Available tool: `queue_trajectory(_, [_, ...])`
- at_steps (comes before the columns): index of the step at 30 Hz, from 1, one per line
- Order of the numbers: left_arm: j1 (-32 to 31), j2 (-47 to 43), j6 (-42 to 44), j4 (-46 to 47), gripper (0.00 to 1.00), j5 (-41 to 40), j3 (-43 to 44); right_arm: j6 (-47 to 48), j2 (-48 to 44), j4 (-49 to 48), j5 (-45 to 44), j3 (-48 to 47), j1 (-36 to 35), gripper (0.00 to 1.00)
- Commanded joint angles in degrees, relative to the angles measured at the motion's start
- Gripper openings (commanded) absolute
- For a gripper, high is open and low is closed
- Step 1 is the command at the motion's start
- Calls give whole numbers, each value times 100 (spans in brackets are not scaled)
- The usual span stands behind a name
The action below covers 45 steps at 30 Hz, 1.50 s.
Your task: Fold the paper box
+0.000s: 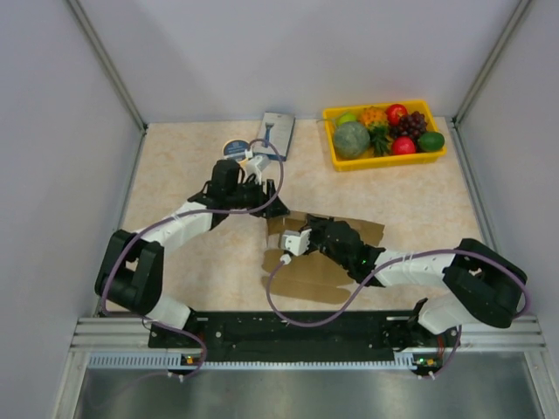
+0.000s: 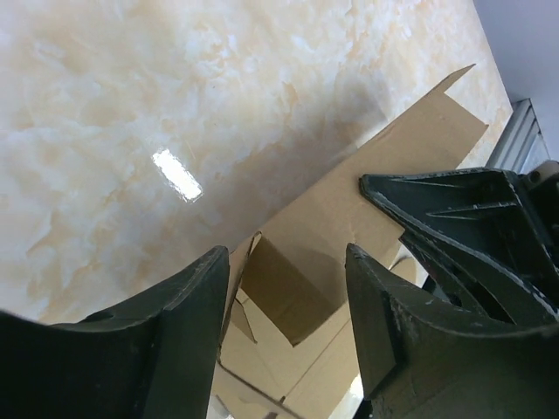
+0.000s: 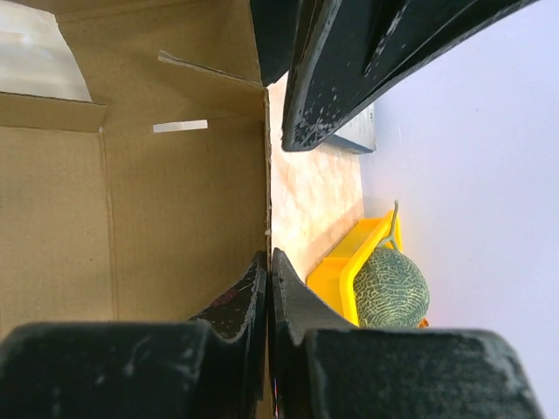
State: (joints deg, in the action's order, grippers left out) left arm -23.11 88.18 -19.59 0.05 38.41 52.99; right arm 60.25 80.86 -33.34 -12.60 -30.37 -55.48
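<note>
Partly, the paper box (image 1: 314, 278) is hidden from above by the right arm. It lies on the table (image 1: 192, 244), left of the yellow tray (image 1: 393, 160) and nearer the arm bases. Only the right wrist view shows the right gripper (image 3: 268, 262) closed, seemingly pinching the edge of a raised box wall, with the tray's melon (image 3: 390, 288) beyond. In the left wrist view, the left gripper (image 2: 284, 262) stands open above a raised flap. Left of the tray lie a printed box (image 1: 277, 133) and a round blue item (image 1: 236, 147) too small to identify.
</note>
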Motion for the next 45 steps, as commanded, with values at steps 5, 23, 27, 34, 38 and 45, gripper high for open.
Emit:
queue_trajectory(5, [-9, -1266, 597, 697, 66, -685, -903, -180, -158, -506, 12, 93, 55, 1])
queue_trajectory(23, [-914, -1664, 966, 1119, 48, -2646, -1221, -628, -334, -506, 232, -30, 126, 11])
queue_trajectory(27, [-993, -1761, 984, 1409, 45, -2472, -1405, -628, -273, -568, 161, -30, 117, 11])
queue_trajectory(34, [-1160, -1804, 1159, 1585, 52, -2399, -1494, -699, -307, -559, 179, -65, 125, 11])
queue_trajectory(38, [-1239, -1586, 1282, 1498, 46, -2557, -1275, -786, -360, -533, 240, -92, 117, 11])
queue_trajectory(45, [-1468, -1295, 1450, 1497, 36, -3059, -1160, -971, -457, -515, 302, -83, 117, 13])
